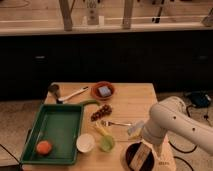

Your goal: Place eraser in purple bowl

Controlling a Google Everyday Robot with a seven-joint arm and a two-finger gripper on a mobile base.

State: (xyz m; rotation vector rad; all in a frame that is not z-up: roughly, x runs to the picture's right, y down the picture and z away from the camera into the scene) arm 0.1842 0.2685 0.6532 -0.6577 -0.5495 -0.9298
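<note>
While the white arm [172, 122] curls in from the right edge of the wooden table [131, 102], the gripper [146, 150] hangs right over the purple bowl [131, 150] at the front right corner, and as far as I can make out its fingers are spread apart, not pinching anything. The eraser [139, 157] is lying in that bowl, a tan-sided block with a darker face, tilted a bit and sitting just below the gripper; can't tell if the fingers are touching it or just above it. On the left side of the table there's a green tray [56, 131] with an orange fruit [44, 147] in its near left corner. Just beside the tray's right front corner sits a small white bowl [85, 142], and next to that a green cup [106, 143]. Further back, near the middle, is an orange-red bowl [102, 90] with a blue square sponge [104, 91] in it. To its left lies a white-handled brush [66, 94]. Between the back bowl and the cups there's a dark bunch that looks like grapes [100, 111], and a fork [115, 122] lying flat near it. Something pale and crumpled [134, 129] sits just beside the arm, can't say what it is.
</note>
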